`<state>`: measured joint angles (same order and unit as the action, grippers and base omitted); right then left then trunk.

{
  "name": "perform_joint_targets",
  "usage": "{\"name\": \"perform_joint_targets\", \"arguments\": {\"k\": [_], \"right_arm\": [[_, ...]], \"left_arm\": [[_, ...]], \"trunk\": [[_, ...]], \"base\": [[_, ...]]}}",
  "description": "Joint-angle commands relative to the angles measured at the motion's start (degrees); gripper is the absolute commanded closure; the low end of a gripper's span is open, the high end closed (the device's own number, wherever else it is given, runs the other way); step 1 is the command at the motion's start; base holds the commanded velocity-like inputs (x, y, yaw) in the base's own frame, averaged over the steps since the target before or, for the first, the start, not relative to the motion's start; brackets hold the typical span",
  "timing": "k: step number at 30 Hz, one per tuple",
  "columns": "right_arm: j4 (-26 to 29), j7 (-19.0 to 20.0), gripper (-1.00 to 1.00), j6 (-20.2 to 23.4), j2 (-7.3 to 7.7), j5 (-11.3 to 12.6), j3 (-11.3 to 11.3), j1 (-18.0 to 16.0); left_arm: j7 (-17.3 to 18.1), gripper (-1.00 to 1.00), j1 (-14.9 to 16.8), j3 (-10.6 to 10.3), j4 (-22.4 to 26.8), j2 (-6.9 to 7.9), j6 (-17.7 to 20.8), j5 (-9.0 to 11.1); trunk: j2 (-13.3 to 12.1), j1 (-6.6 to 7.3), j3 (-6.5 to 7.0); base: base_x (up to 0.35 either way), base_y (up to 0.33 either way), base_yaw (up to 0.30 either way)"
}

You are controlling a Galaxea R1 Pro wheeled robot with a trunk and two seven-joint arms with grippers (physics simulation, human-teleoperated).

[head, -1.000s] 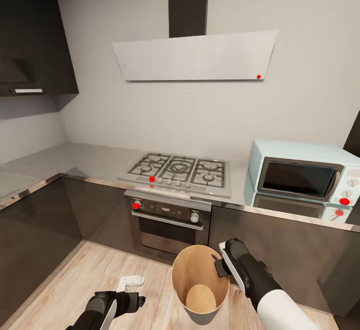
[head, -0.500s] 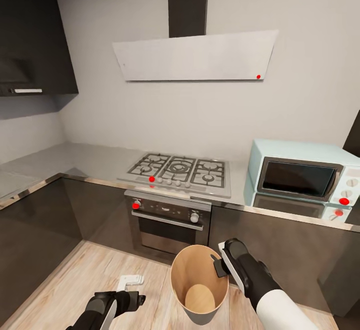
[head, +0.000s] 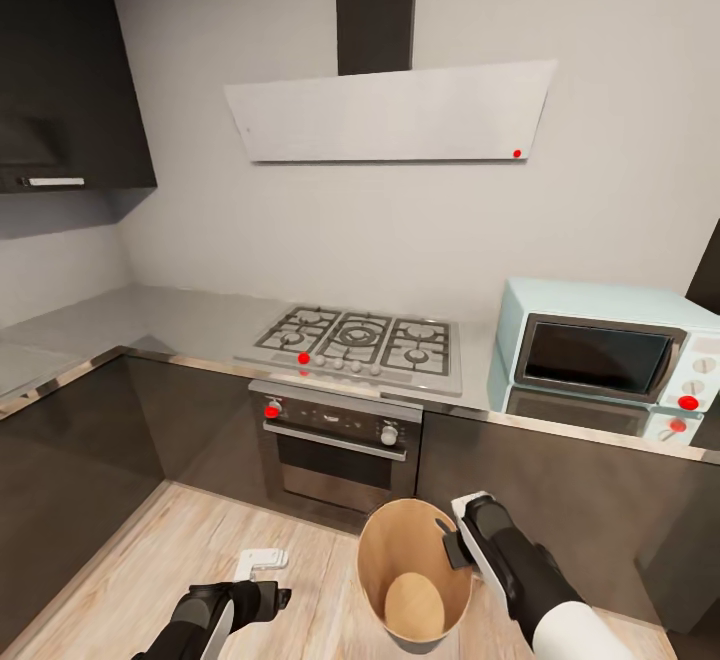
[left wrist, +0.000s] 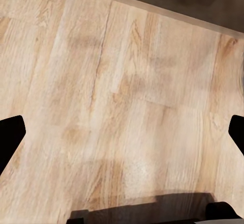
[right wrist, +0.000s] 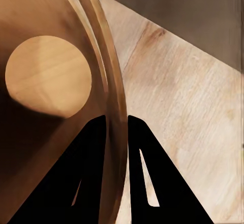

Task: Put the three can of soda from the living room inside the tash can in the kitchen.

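By oven | one trash can pinched, right gripper | left gripper jaws spread

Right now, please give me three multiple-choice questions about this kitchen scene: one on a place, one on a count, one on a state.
1. Where is the microwave?
A. on the counter, right of the hob
B. on the floor
C. above the hood

2. How many soda cans lie in the trash can?
A. none
B. one
C. three

3. What is the right tool doing?
A. hanging open
B. pinching the bin's rim
C. holding a can

Answers:
1 A, it stands beside the hob.
2 A, the bare bottom shows.
3 B, one finger stands each side of the wall.
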<state>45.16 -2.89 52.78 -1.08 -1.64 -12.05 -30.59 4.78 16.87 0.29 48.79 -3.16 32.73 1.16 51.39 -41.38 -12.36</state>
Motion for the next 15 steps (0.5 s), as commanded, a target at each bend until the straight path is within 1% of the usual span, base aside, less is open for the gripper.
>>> {"name": "perform_joint_targets", "arguments": {"k": [1, 4, 7, 9, 11, 15], "right_arm": [[0.1, 0.4, 1.0, -0.9, 0.35, 1.7, 0.1, 0.8], [-0.3, 0.5, 1.0, -1.7, 0.66, 1.7, 0.1, 1.7], [-1.6, 0.5, 1.0, -3.4, 0.85, 1.8, 0.2, 2.3], [-2.6, 0.5, 1.0, -4.9, 0.9, 1.8, 0.2, 2.5], [-4.6, 0.5, 1.0, -8.3, 0.96, 1.8, 0.2, 2.6], [-5.6, 0.5, 1.0, -10.2, 0.98, 1.8, 0.2, 2.7]], "left_arm": [[0.0, -1.0, 0.0, 0.0, 0.0, 0.0, 0.0, 0.0], [0.0, -1.0, 0.0, 0.0, 0.0, 0.0, 0.0, 0.0], [0.0, -1.0, 0.0, 0.1, -0.1, 0.0, 0.0, 0.0], [0.0, -1.0, 0.0, 0.1, -0.1, 0.0, 0.0, 0.0], [0.0, -1.0, 0.0, 0.1, -0.1, 0.0, -0.1, 0.0], [0.0, -1.0, 0.0, 0.1, -0.1, 0.0, -0.2, 0.0]], "trunk": [[0.0, 0.0, 0.01], [0.0, 0.0, 0.01], [0.0, 0.0, 0.01], [0.0, 0.0, 0.01], [0.0, 0.0, 0.01], [0.0, 0.0, 0.01]], "base": [[0.0, 0.0, 0.0], [0.0, 0.0, 0.0], [0.0, 0.0, 0.0], [0.0, 0.0, 0.0], [0.0, 0.0, 0.0], [0.0, 0.0, 0.0]]}}
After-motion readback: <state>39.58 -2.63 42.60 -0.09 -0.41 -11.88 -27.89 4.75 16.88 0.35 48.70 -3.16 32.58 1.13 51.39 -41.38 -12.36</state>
